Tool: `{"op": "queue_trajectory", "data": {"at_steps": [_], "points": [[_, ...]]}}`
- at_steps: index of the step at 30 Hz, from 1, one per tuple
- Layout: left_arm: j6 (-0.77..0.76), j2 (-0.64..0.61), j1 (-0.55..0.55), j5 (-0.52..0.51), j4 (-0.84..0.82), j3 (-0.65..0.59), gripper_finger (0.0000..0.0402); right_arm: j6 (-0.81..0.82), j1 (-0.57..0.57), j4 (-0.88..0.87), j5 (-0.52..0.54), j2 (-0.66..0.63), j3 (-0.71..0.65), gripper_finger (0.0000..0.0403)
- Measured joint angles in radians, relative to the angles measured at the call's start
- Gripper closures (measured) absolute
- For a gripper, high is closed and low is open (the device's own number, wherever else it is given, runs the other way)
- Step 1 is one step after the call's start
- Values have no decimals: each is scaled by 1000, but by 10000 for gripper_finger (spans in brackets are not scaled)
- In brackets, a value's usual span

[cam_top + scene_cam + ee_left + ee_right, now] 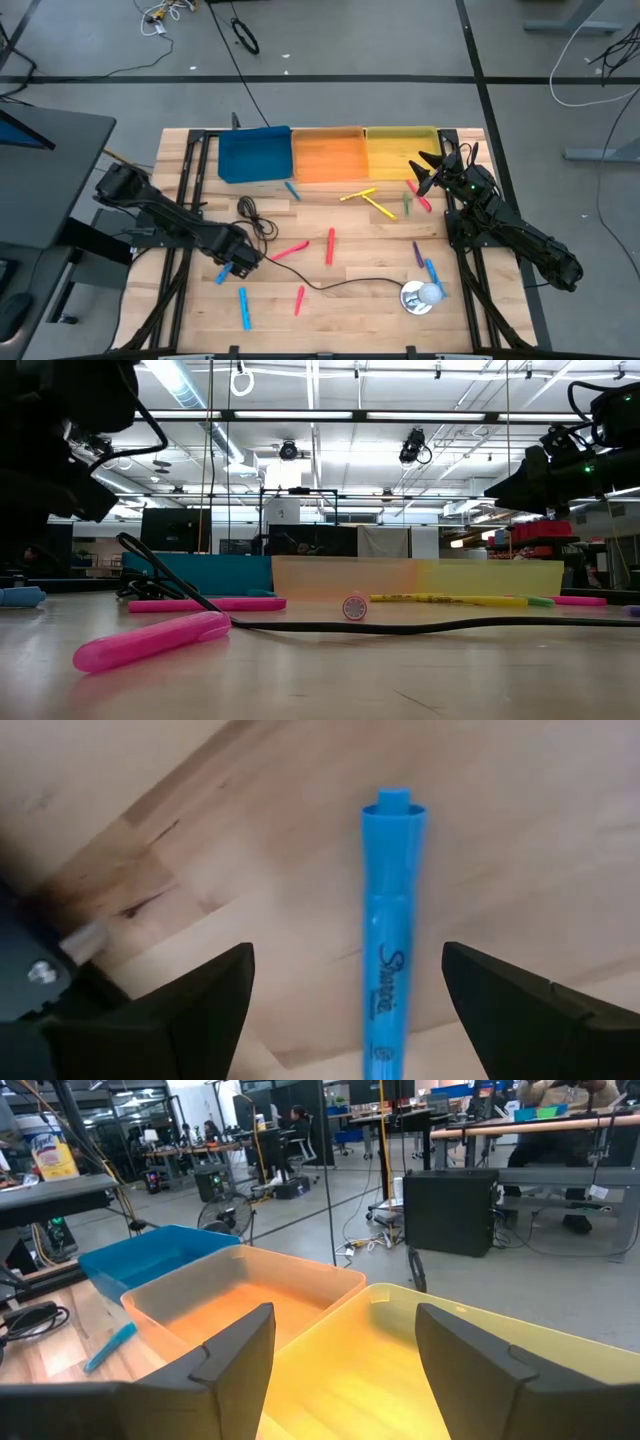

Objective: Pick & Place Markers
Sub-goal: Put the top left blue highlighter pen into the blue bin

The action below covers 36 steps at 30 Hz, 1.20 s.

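My left gripper (238, 262) points down over a blue marker (392, 920) that lies flat on the wooden table near its left edge. The open fingers stand on either side of the marker without touching it. Part of the same marker (222, 275) shows beside the gripper in the high view. More markers lie scattered: pink (288, 250), red (330, 246), yellow (358, 195), green (406, 205), purple (417, 253) and blue (244, 307). My right gripper (425, 170) waits open and level at the yellow tray's (400, 150) near edge.
A blue tray (255, 153), an orange tray (328, 153) and the yellow tray stand side by side along the far edge. A thin black cable (330, 287) runs across the table to a round silver-white object (420, 296) at the near right.
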Motion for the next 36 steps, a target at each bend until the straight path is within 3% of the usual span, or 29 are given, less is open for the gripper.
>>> {"op": "queue_trajectory", "data": {"at_steps": [20,24,36], "points": [[35,54,8,-18,97,2,82,0,0,0,0,0,0,158],[34,54,8,-14,109,2,125,0,0,0,0,0,0,158],[48,55,7,-11,150,2,311,0,0,0,0,0,0,158]]}}
